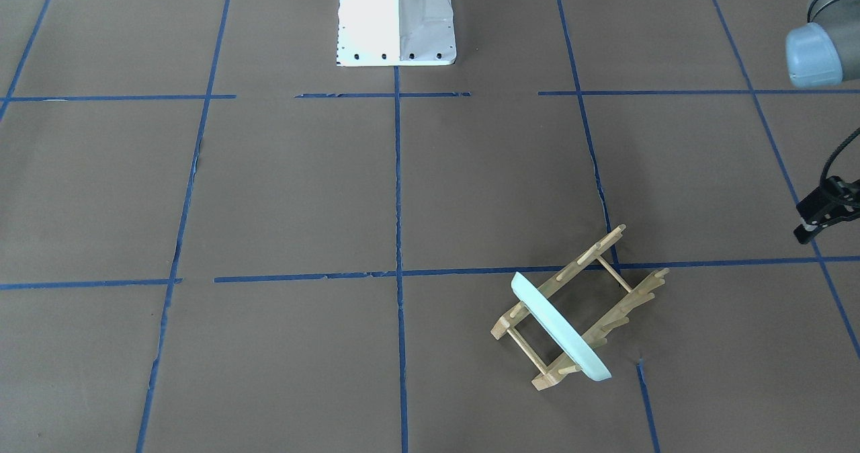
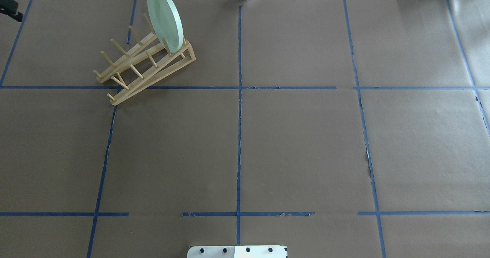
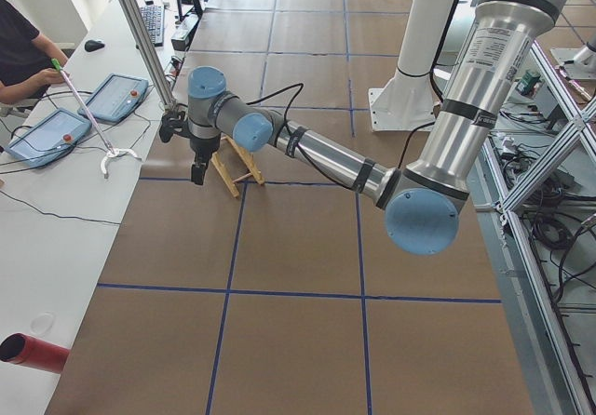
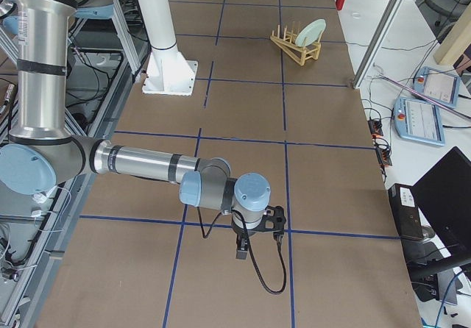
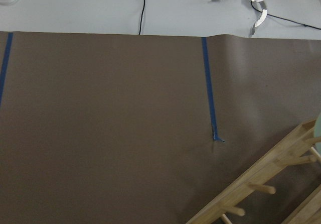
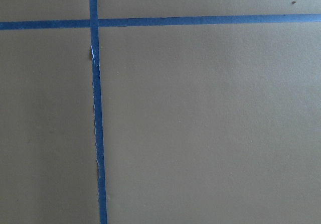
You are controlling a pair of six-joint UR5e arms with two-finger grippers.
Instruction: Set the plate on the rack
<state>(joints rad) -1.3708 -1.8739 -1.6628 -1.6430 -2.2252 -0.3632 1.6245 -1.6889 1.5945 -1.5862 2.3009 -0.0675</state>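
The pale mint-green plate point(image 1: 561, 328) stands on edge between the pegs at one end of the light-wood rack point(image 1: 578, 265). Both also show in the overhead view, the plate point(image 2: 164, 18) on the rack point(image 2: 153, 72), at the far left. My left gripper point(image 3: 197, 175) hangs just beside the rack's low end, apart from it; I cannot tell whether it is open or shut. Its wrist view shows the rack's rail point(image 5: 261, 176) and no fingers. My right gripper point(image 4: 241, 253) is far from the rack over bare paper; I cannot tell its state.
The table is brown paper with a blue tape grid. The white robot base point(image 1: 396, 19) stands at the near-robot edge. Past the rack, a side table holds tablets point(image 3: 56, 136) and a metal post point(image 3: 140, 33), with an operator there.
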